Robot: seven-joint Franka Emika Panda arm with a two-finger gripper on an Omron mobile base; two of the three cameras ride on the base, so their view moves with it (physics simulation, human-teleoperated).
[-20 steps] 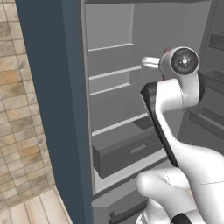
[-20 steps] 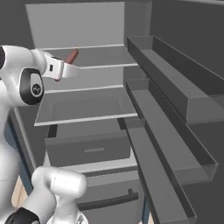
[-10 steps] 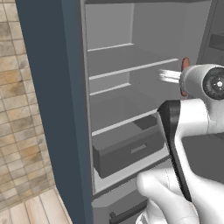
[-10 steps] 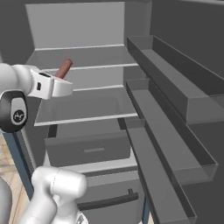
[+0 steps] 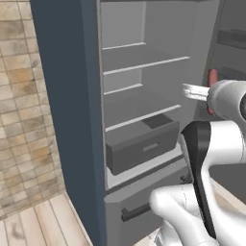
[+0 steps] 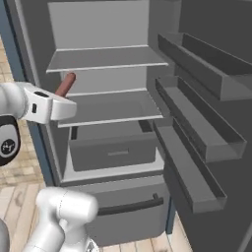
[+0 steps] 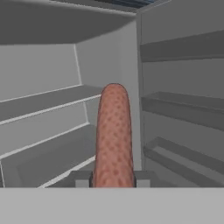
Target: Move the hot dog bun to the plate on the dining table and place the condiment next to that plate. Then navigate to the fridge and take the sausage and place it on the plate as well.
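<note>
The sausage [image 7: 113, 135] is a reddish-brown cylinder standing up between my fingertips, and my gripper [image 7: 113, 179] is shut around its middle. From the right base view the sausage [image 6: 65, 84] sticks up at a slant from my gripper [image 6: 61, 96], just outside the left front of the open fridge [image 6: 106, 59]. In the left base view the sausage [image 5: 212, 77] peeks out behind my gripper [image 5: 204, 92], to the right of the fridge [image 5: 144, 62] shelves. The hot dog bun, plate, dining table and condiment are out of view.
The fridge door stands open on the right with several deep door shelves [image 6: 197, 98]. A grey drawer [image 6: 115, 150] sits under the glass shelves, with a handled lower drawer [image 6: 128, 206] beneath. A tiled wall [image 5: 24, 96] and wooden floor [image 5: 38, 221] lie to the left.
My gripper has drawn back from the fridge shelves with the sausage in it, shifting right and lower in the left base view. The fridge itself has not changed.
</note>
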